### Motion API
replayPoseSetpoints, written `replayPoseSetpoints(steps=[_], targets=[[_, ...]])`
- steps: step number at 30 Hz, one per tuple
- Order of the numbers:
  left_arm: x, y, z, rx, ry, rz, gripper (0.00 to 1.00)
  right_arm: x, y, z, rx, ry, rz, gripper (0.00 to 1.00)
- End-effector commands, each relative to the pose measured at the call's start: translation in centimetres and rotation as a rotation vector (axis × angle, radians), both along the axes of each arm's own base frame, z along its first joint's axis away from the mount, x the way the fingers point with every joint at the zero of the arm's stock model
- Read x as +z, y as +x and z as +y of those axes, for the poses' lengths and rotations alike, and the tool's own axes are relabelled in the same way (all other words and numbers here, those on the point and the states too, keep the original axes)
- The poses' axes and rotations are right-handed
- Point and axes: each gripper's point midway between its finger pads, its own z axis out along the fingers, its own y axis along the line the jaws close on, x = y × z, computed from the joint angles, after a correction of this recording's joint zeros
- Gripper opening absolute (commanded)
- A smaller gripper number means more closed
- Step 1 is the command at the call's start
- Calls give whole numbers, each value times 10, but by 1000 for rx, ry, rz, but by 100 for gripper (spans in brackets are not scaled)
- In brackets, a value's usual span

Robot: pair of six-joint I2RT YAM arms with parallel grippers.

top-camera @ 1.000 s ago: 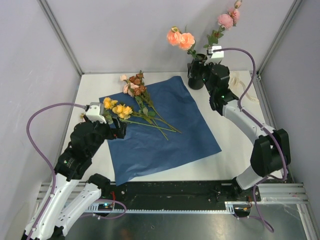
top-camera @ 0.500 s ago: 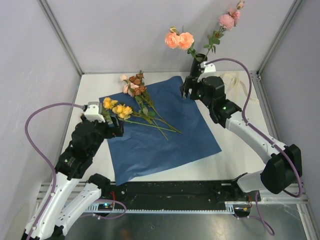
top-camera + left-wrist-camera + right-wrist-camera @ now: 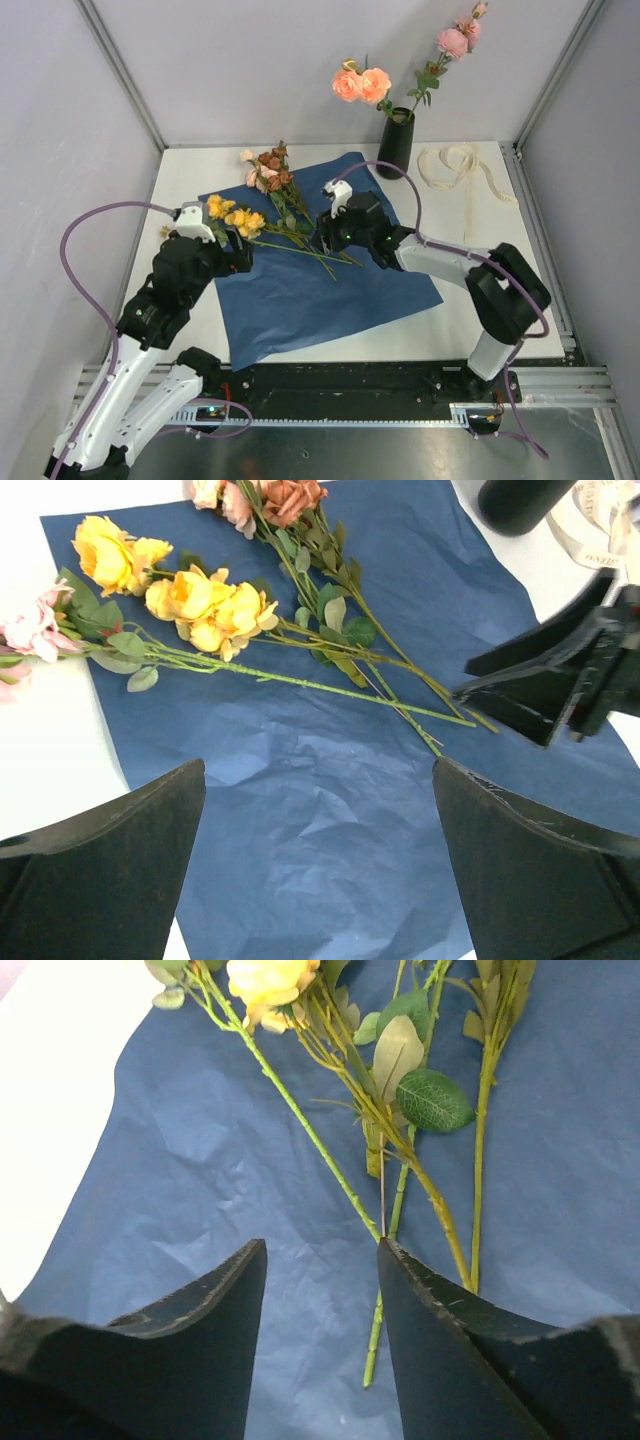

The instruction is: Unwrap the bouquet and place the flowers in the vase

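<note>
While the blue paper sheet [image 3: 330,285] lies flat and open on the table [image 3: 190,175], we see the right gripper [image 3: 323,232] low over the middle of it. Its two fingers [image 3: 200,1350] stand a little way apart, not wide, and they hold nothing. The thin green stems [image 3: 330,1165] lie on the paper just in front of the gap. One stem tip reaches in between the fingers, but we cannot tell if a finger touches it.

The left gripper [image 3: 318,780] is open very wide and holds nothing. It hangs over the left side of the paper, near the yellow roses [image 3: 235,216].

The yellow roses lie on the paper with their heads by its left edge. The brownish-red roses [image 3: 270,168] lie at the far edge. Both sets of stems cross near the right gripper.

The black vase [image 3: 396,145] stands upright at the back of the table, just past the far corner of the paper. We see peach roses [image 3: 361,83] and pink roses [image 3: 456,38] standing in it. The cream ribbon [image 3: 462,165] lies loose on the table to the right of the vase.
</note>
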Motion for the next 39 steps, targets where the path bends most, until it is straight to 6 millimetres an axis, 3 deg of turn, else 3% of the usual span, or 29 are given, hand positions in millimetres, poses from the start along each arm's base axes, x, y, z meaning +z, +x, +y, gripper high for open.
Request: replayPoseSetpoints(steps=[1, 4, 9, 18, 32, 39], targets=[[-4, -2, -9, -32, -40, 17, 99, 2, 12, 25, 93, 60, -68, 58], [-9, -4, -8, -39, -23, 21, 100, -22, 21, 26, 101, 0, -33, 65], [-15, -5, -10, -52, -14, 31, 99, -43, 32, 22, 108, -50, -4, 66], [-15, -6, -14, -72, -27, 32, 98, -64, 43, 19, 148, -112, -5, 66], [-12, -7, -11, -64, -29, 20, 98, -87, 49, 19, 183, -153, 39, 52], [-12, -7, -11, -59, -31, 18, 99, -91, 55, 17, 172, -168, 23, 54]])
